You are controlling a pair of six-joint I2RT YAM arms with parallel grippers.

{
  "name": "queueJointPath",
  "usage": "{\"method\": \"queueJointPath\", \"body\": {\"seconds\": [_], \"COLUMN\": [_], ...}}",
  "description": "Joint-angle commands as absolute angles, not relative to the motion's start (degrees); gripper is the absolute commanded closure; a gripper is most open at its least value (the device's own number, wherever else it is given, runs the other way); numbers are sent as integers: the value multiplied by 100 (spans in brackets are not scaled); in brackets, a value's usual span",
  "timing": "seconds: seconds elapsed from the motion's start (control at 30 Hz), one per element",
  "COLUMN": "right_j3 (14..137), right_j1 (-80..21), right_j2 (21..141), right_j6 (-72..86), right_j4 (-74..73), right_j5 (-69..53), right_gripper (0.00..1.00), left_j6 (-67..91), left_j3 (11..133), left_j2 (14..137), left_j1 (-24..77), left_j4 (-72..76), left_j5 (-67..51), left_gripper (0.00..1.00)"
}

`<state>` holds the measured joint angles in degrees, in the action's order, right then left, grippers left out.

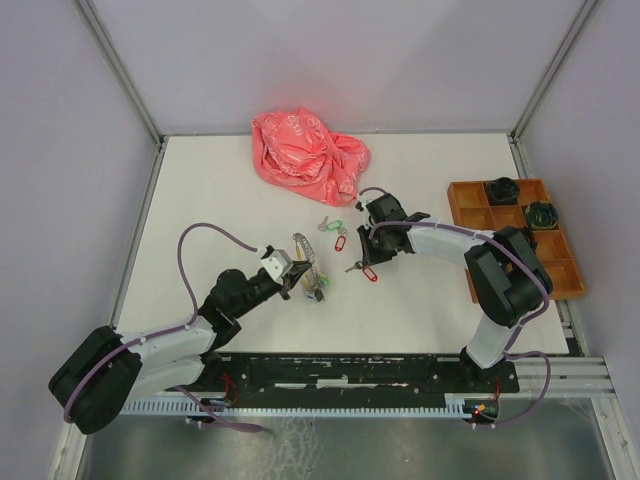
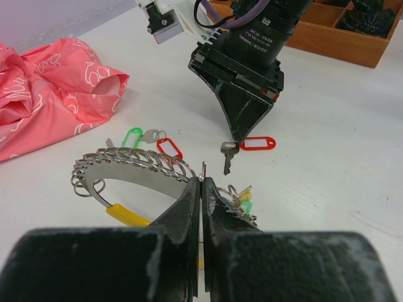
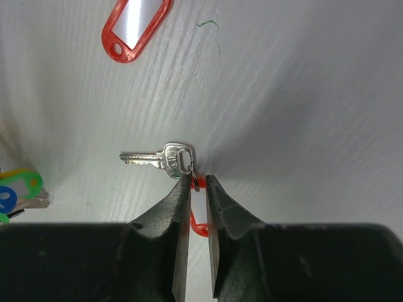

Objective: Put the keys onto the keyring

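Pinching key (image 3: 165,157), right pincer (image 3: 198,182), table (image 1: 200,190) centre

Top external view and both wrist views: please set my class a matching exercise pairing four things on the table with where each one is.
Things
1. keyring
2. red-tagged key
3. pink bag
4. wooden tray

Places
A. at the right edge of the table
B. crumpled at the far side of the table
C. pinched in the shut jaws of the left gripper
D. flat on the table, its small ring between the jaws of the right gripper

Pairs: 1-C, 2-D, 3-B, 4-A
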<state>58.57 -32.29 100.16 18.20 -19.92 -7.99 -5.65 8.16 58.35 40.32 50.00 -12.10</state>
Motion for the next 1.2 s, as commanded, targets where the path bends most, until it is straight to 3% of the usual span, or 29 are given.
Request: {"method": "queueJointPath", "body": {"seconds": [0.0, 0.53, 0.97, 1.17], "right_j3": [5858, 5853, 5895, 5883], "right_j1": [-3237, -3237, -3240, -3237], "right_j2": [9988, 10020, 10125, 10000], "right_j6": [1828, 1784, 1716, 1613], "right_j4": [-1816, -1881, -1906, -1933], "right_j5": [-898, -982, -964, -970], "right_gripper": [77, 85, 85, 99], "left_j6": [-658, -657, -657, -651], "left_j3": [1010, 1009, 1019, 1012], "left_j2": [5801, 5818, 5862, 5888], "left_j1": [4032, 4034, 4032, 4026], "left_j4": [5372, 5370, 5388, 5433], "left_j5": [-1222, -1222, -1239, -1248], "left_gripper": [97, 97, 97, 97]}}
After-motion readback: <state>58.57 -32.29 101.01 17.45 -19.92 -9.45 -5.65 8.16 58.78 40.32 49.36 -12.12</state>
